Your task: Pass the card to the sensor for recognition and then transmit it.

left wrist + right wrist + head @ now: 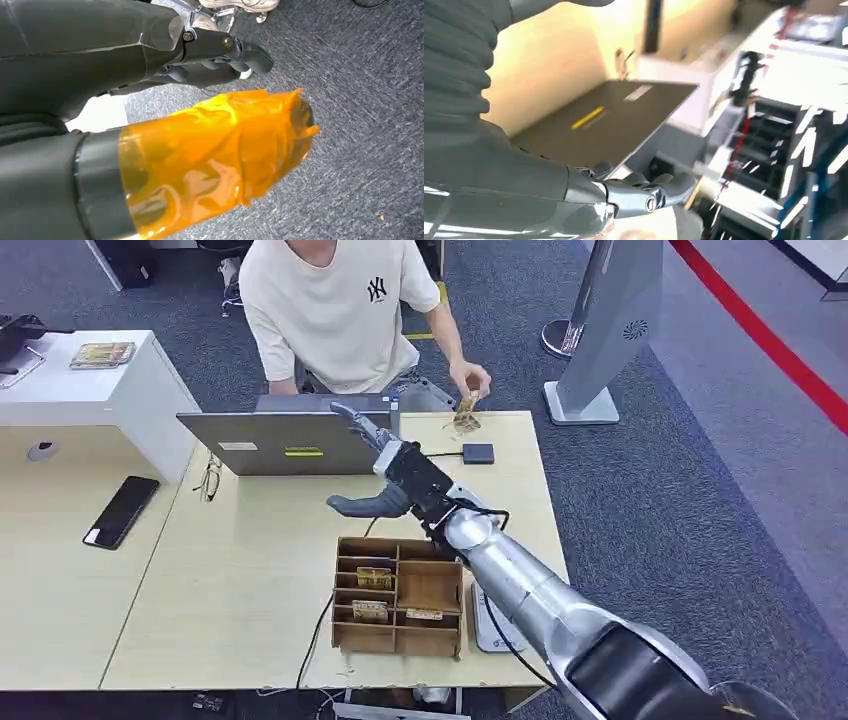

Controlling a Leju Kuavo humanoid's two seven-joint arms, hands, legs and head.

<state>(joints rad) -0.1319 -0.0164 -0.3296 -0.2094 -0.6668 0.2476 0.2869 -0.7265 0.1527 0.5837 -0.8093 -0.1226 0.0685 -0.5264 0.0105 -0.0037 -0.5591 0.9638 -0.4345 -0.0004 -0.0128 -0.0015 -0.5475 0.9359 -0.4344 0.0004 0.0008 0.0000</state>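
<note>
Setting: office floor of grey carpet, with a pale wooden table [250,570] bearing the laptop [275,443] that serves as landmark.
Right hand: the right hand [385,468] hangs over the table just beside the laptop's right edge, fingers spread and holding nothing; the right wrist view shows its fingers [659,190] apart with the laptop lid beyond.
Left hand: the left hand [220,55] hangs well away from the laptop over the carpet, fingers open and holding nothing, beside an orange-wrapped part.
Card: the card [466,416] sits at the table's far edge, right of the laptop, under the fingers of a person's hand [470,380].
Sensor: a small dark sensor [478,453] lies flat on the table, right of the laptop, between the card and the right hand.
Card box: a wooden compartment box [398,595] stands on the near side of the laptop, with cards in some compartments.
Progress: judged late; the card appears already with the person, so the handover looks done and the remaining step seems to be drawing the arm back.
</note>
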